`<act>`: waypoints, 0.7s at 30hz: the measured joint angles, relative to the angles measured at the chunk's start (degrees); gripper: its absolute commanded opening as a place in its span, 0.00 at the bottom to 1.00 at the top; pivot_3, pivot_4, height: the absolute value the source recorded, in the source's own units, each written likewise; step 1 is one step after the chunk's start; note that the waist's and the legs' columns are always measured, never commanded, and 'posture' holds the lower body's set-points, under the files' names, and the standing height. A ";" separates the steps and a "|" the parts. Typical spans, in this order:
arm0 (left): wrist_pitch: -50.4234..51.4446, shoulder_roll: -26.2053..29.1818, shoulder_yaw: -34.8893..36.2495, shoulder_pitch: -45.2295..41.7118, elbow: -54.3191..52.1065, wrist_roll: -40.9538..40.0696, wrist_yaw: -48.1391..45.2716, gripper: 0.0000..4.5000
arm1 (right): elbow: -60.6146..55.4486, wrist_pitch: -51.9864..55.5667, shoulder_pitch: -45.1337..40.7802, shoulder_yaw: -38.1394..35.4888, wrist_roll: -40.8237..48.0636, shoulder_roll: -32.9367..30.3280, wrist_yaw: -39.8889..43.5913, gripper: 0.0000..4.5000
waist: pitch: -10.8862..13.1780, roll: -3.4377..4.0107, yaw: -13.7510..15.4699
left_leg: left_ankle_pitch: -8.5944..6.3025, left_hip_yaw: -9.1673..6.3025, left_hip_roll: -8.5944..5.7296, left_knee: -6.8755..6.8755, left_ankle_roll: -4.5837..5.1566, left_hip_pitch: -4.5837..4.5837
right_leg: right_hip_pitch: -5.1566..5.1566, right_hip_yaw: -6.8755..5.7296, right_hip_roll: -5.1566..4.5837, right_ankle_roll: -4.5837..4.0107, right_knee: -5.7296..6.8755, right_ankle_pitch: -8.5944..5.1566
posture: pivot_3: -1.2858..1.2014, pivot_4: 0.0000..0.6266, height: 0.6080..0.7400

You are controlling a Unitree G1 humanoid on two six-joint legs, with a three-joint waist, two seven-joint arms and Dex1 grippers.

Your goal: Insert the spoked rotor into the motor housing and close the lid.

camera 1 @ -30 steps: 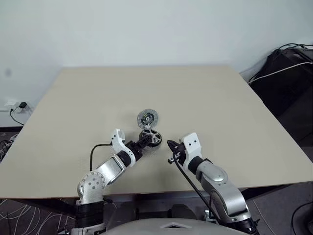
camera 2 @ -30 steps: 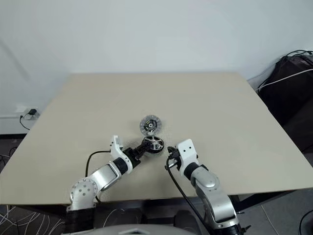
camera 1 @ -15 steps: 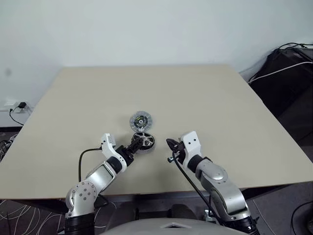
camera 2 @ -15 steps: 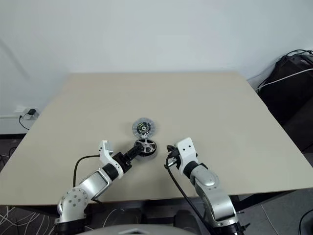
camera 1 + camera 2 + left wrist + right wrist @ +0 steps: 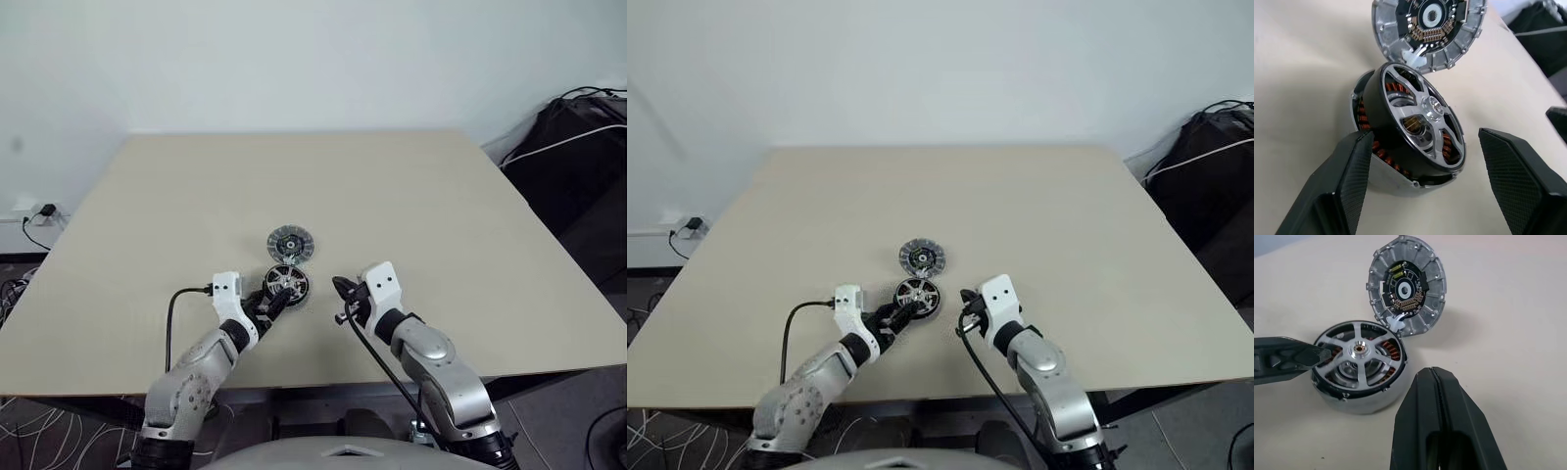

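The spoked rotor (image 5: 1418,129) is sitting in the motor housing (image 5: 1382,169), with the left hand (image 5: 1425,188) gaping around both, one finger touching. The right hand (image 5: 1442,423) is hovering nearby, pinched closed and empty; the lid (image 5: 1405,291) is lying just beyond on the counter (image 5: 421,215).

Beige table (image 5: 441,225), square-cornered, set against a plain pale wall (image 5: 294,59). Dark bag (image 5: 573,147) off the table's right side, a white cable (image 5: 549,145) draped across it. Wall socket with a black plug (image 5: 37,211) on the left, low down.

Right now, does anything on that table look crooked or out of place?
Yes. The spoked rotor sits tilted in the motor housing, one edge riding above the rim instead of flush. The lid lies apart beside it.
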 measured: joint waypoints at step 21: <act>-3.57 -9.09 7.40 1.99 3.94 -3.31 -0.58 0.80 | 0.13 0.00 -0.07 0.03 -0.01 -0.20 0.32 0.00 | -0.05 0.16 0.44 | 0.01 -0.04 -0.03 0.06 0.13 -0.01 | 0.11 -0.10 -0.22 0.54 -0.04 -0.05 | 0.52 0.00 1.00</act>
